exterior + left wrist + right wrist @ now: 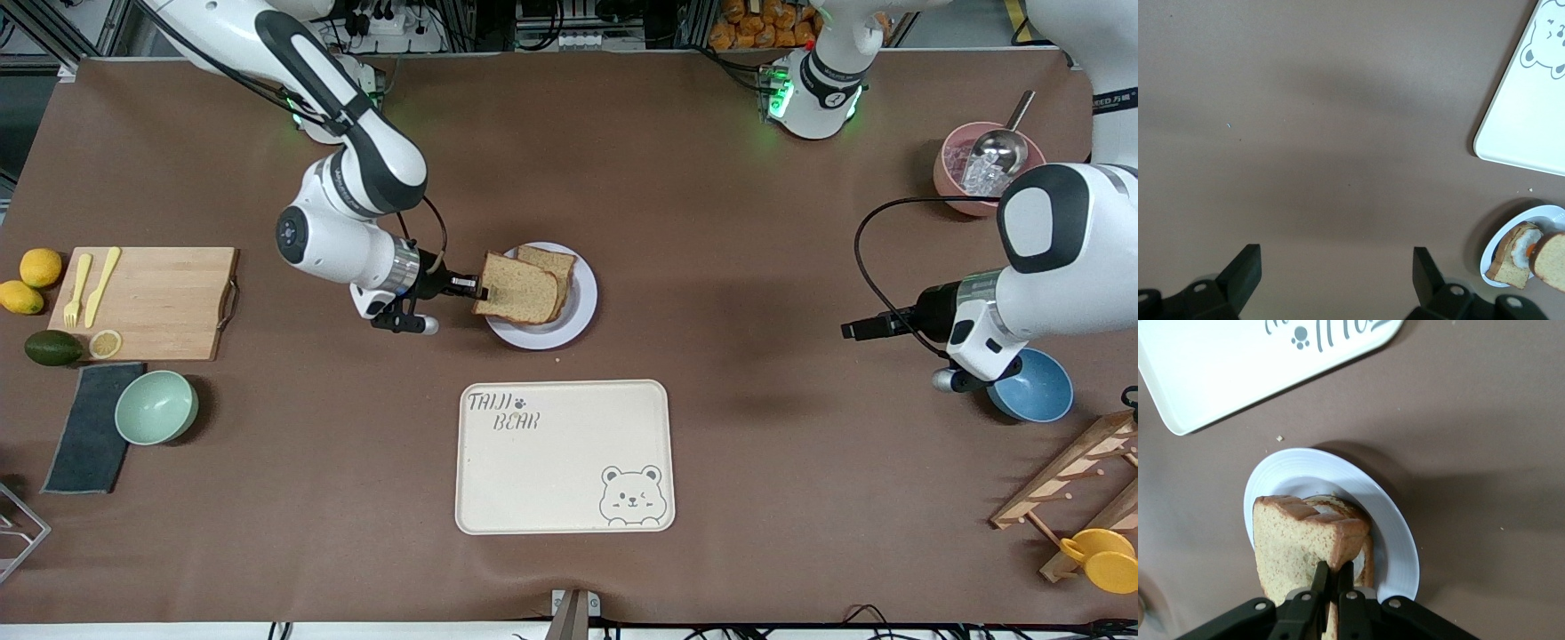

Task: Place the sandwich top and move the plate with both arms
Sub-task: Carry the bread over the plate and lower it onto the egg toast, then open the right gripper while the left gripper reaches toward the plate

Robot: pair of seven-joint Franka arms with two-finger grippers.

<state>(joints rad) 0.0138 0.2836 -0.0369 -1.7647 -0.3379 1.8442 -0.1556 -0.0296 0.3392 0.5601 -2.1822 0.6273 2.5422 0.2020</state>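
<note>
Brown tabletop (756, 427), evenly lit; metal framing (53, 27) w/ cables along robots' edge, prob. racks.

Speckled brown sandwich top (518, 290) with darker crust, pale grey-lavender plate (582, 307), cream bear-print tray (564, 457), brown table (711, 222)

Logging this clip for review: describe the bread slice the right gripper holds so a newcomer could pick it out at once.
Start at the cream rectangular bear-print tray; just farther from the front camera sits a small round pale plate. Over it, the right gripper is shut on a plain speckled brown bread slice, held tilted by one edge. The slice lying under it carries a white-and-orange fried egg; the held one is bare.
</note>
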